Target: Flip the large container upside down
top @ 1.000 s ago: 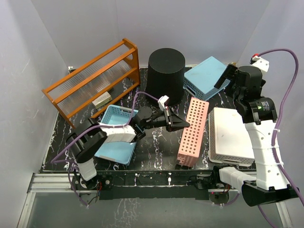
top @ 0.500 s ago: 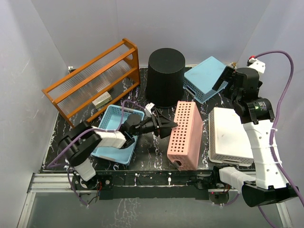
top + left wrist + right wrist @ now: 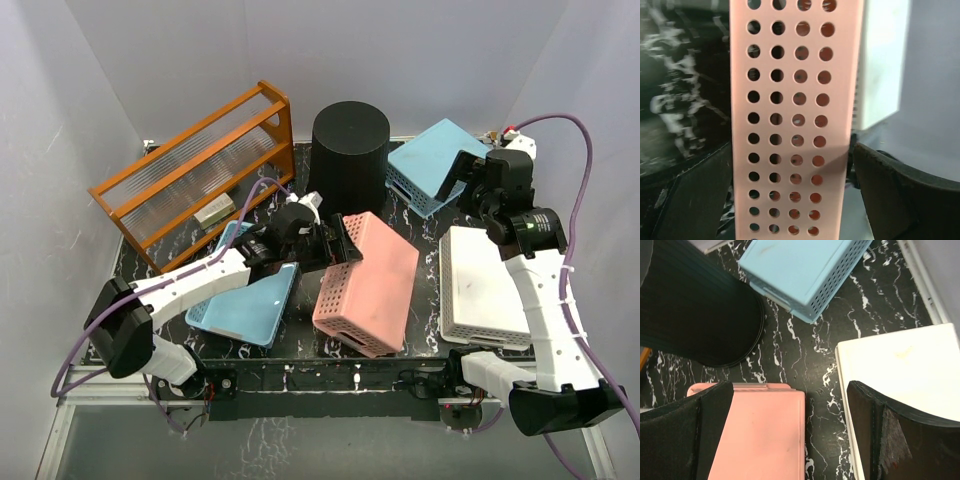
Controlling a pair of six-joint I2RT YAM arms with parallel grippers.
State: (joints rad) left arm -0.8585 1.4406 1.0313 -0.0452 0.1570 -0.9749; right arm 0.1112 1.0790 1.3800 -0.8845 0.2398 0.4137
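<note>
The large container (image 3: pixel 349 160) stands flat base up at the table's back centre; the left gripper (image 3: pixel 335 243) has its fingers spread around the pink basket's (image 3: pixel 792 120) perforated wall, seen by its wrist camera and the top camera; the right gripper (image 3: pixel 790 435) hovers released above the white basket (image 3: pixel 905 365).

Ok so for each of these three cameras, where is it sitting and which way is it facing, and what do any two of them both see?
Top external: above and behind the arms, facing down at the table; both arms show.
Left wrist: on the left gripper, close on the pink basket between its fingers.
Right wrist: on the right gripper, facing down; its two fingers show.
Shared: top and right wrist both see the black bin, blue basket and white basket.
</note>
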